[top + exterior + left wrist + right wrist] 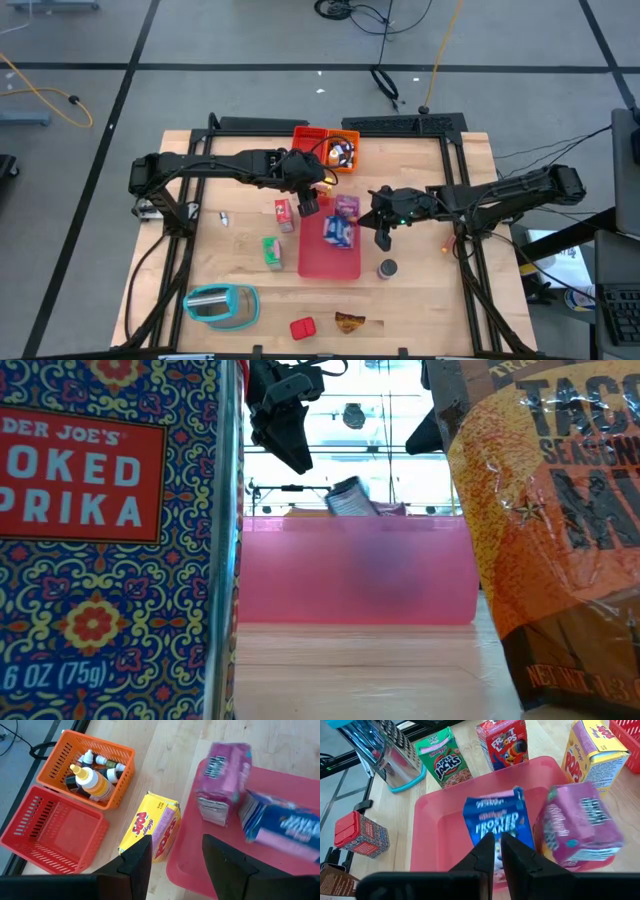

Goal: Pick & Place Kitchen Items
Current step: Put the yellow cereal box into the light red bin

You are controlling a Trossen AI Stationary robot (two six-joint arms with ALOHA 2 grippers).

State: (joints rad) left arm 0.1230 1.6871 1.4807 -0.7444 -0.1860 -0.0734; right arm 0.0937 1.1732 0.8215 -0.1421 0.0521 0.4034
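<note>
Two cereal boxes sit in the pink tray (427, 810): blue Frosted Flakes box (496, 822) and pink box (577, 827), likely just dropped there. Right gripper (497, 851) hangs above the blue one, fingers nearly shut, holding nothing. Left gripper (175, 852) half open, empty, over yellow Pops box (150, 830) beside the tray, probably next pick

Grey floor (250, 40) with dark seams, a yellow cable (45, 85) across it.
</note>
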